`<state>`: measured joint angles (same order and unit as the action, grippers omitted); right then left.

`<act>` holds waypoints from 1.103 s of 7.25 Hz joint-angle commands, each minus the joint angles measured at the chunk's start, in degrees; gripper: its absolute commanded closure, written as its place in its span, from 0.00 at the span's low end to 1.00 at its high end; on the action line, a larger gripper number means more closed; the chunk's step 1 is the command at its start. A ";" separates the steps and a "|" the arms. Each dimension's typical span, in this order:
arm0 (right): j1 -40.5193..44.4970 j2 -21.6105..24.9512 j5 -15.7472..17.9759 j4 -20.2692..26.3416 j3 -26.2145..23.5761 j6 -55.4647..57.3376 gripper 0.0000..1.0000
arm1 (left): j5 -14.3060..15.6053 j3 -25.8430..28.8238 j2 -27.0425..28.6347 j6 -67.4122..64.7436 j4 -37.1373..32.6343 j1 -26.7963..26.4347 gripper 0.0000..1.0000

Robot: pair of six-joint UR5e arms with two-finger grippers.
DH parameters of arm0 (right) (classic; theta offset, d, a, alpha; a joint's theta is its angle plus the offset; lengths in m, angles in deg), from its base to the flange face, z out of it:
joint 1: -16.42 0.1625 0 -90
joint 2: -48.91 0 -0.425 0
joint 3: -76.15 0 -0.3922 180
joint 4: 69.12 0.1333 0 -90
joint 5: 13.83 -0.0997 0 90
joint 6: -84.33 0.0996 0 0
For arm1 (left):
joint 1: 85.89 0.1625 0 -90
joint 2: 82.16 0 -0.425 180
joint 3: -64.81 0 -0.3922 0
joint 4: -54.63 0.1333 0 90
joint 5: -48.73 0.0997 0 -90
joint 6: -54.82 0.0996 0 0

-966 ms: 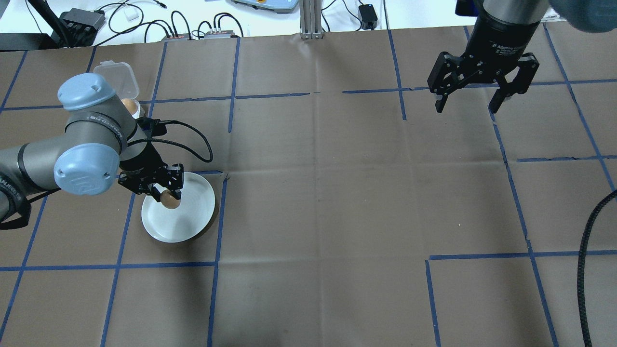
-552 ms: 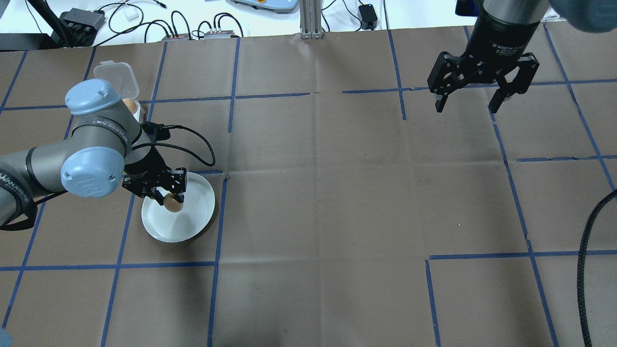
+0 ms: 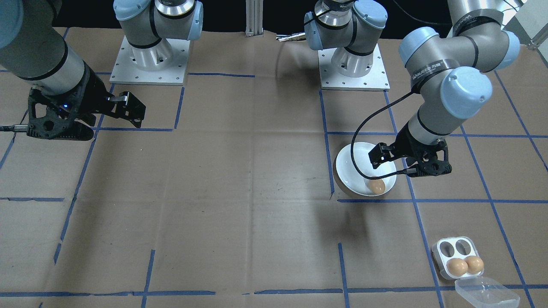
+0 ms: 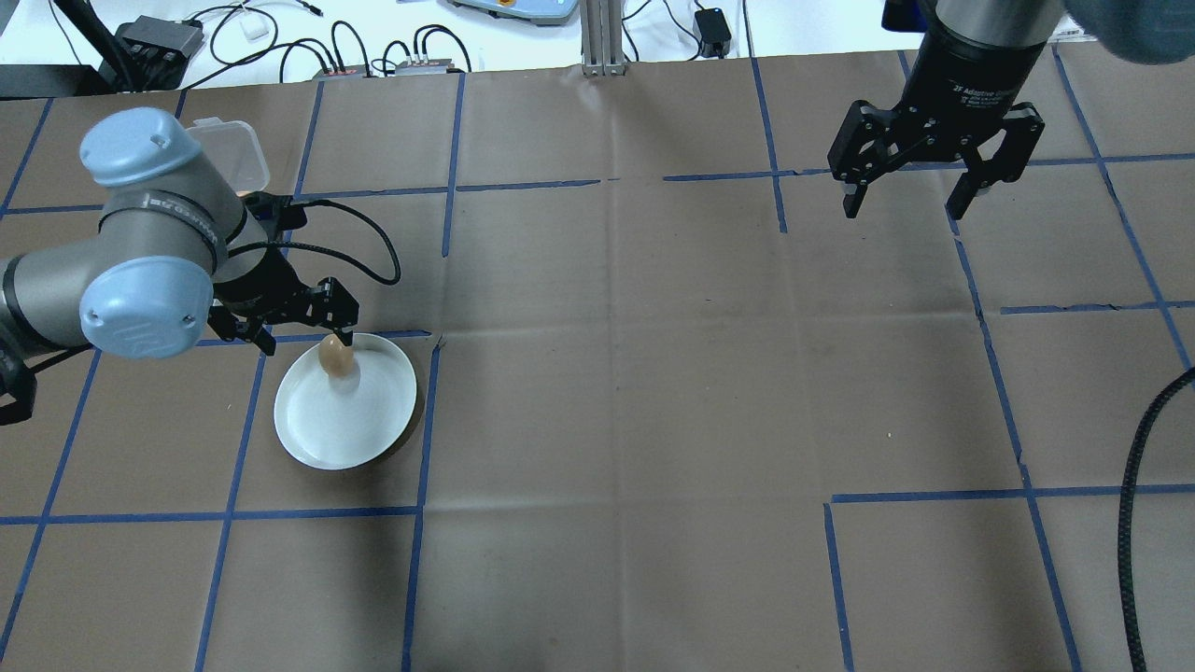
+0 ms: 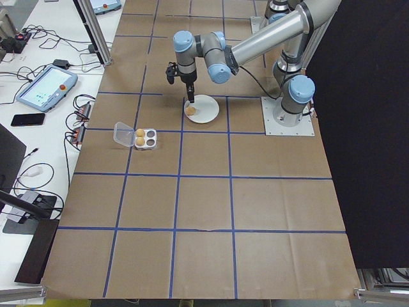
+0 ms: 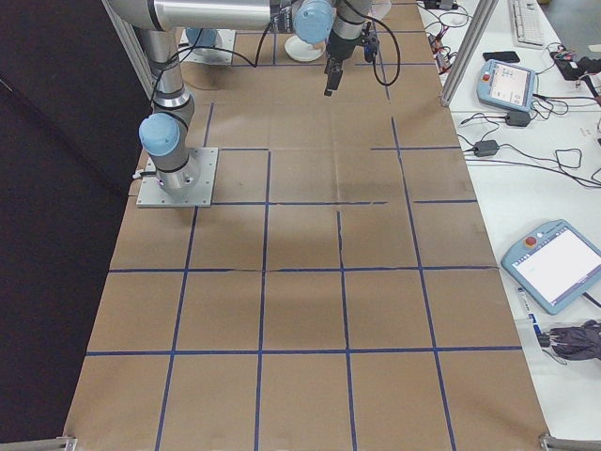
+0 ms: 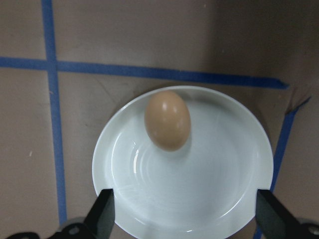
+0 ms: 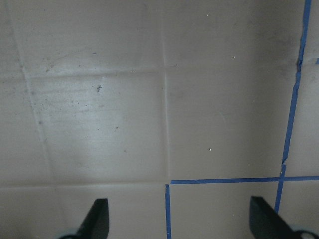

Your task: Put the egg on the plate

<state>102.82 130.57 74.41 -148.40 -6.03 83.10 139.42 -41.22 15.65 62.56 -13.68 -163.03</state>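
Brown egg [image 7: 168, 120] lies free on the white plate [image 7: 239, 189], near its rim. Left tool [image 4: 301, 329] hovers above, fingers apart, gripping nothing. Right tool [image 4: 913, 189] hangs over bare desk [image 4: 616, 373], well apart, fingers spread wide.

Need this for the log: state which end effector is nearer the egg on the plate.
Left. The left end effector hangs open just above the egg on the plate; the right end effector is far across the table.
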 commanded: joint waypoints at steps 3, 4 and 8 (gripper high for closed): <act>0.00 -0.09 0.00 0.00 0.00 0.00 0.00 | 0.01 11.79 5.00 6.99 -1.74 1.81 0.01; 0.00 -0.01 0.00 0.00 0.00 0.00 0.00 | 0.10 13.99 7.11 11.65 -2.00 2.94 0.01; 0.00 0.00 0.09 0.00 0.00 0.00 0.00 | -0.08 19.44 13.09 37.99 -1.82 11.73 0.00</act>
<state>102.82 130.55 74.49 -148.40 -6.03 83.10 139.43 -24.18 26.16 93.13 -15.70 -153.49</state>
